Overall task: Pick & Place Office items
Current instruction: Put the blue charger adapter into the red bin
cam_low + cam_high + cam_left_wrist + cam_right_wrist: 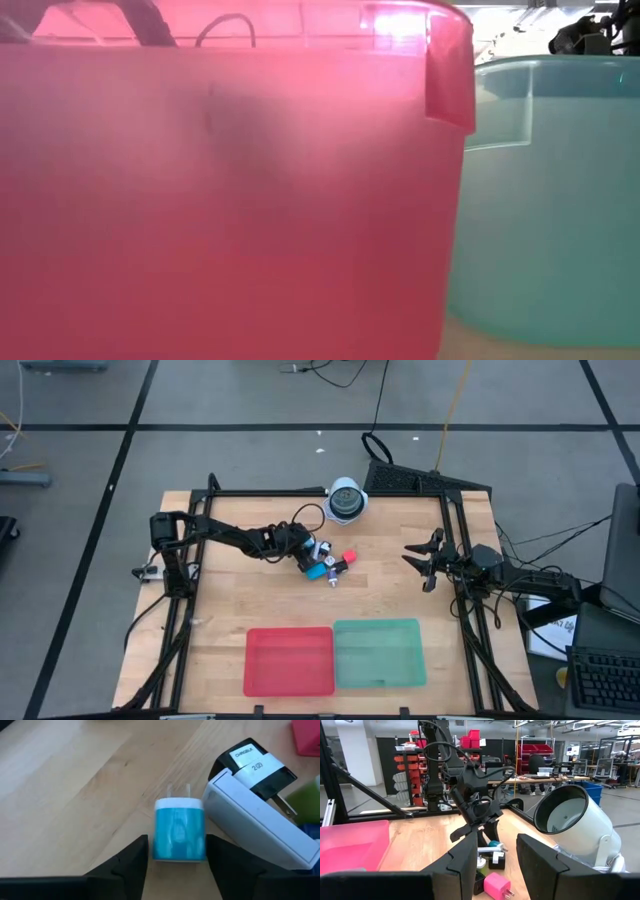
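Observation:
Several small office items lie clustered mid-table, all resting on the wood: a blue plug charger (316, 571) (178, 832), a white adapter (255, 825), a black piece with a pale label (250, 760), a green piece (306, 800) and a pink-red plug (350, 556) (495, 887). My left gripper (312, 563) (177, 852) comes down at the cluster, open, one finger on each long side of the blue charger. My right gripper (425, 560) (497, 851) waits open near the table's right edge, facing the cluster. My left gripper's fingers (135, 862) stand close along the two long sides of the blue charger's body (160, 845), coming from its end opposite the prongs. The charger lies flat on the table. I cannot tell whether the fingers touch it.
A round white-and-grey domed object (346, 500) (575, 825) stands at the far edge behind the cluster. A red tray (290, 660) (220, 200) and a green tray (380, 653) (550, 200) sit side by side at the near edge. Bare wood lies between trays and cluster.

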You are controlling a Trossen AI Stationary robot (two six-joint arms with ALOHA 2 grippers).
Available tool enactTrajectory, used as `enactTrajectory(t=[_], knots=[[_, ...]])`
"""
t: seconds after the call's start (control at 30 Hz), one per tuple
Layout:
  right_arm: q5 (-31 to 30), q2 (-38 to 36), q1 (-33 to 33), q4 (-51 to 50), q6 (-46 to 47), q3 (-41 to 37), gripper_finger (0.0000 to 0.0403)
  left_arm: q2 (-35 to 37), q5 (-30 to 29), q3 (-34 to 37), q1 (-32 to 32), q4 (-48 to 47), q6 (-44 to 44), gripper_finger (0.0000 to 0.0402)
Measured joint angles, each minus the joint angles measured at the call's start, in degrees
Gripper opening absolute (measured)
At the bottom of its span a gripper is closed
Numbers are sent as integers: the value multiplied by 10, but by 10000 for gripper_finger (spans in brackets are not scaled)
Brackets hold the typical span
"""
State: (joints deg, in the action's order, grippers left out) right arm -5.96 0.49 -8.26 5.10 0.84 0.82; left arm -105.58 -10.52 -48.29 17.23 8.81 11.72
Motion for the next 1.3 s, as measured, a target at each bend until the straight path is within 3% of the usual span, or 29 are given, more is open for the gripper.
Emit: enactTrajectory(t=[0.27, 0.53, 0.77, 1.3], knots=[[0, 0, 0, 2, 0, 0, 126, 0, -5, 0, 0, 2, -10, 218], [0, 0, 0, 2, 0, 0, 126, 0, -16, 0, 0, 17, -26, 131], [0, 0, 0, 2, 0, 0, 126, 10, -16, 0, 0, 20, -41, 131], [0, 0, 0, 2, 0, 0, 126, 211, 5, 0, -38, -71, -84, 133]])
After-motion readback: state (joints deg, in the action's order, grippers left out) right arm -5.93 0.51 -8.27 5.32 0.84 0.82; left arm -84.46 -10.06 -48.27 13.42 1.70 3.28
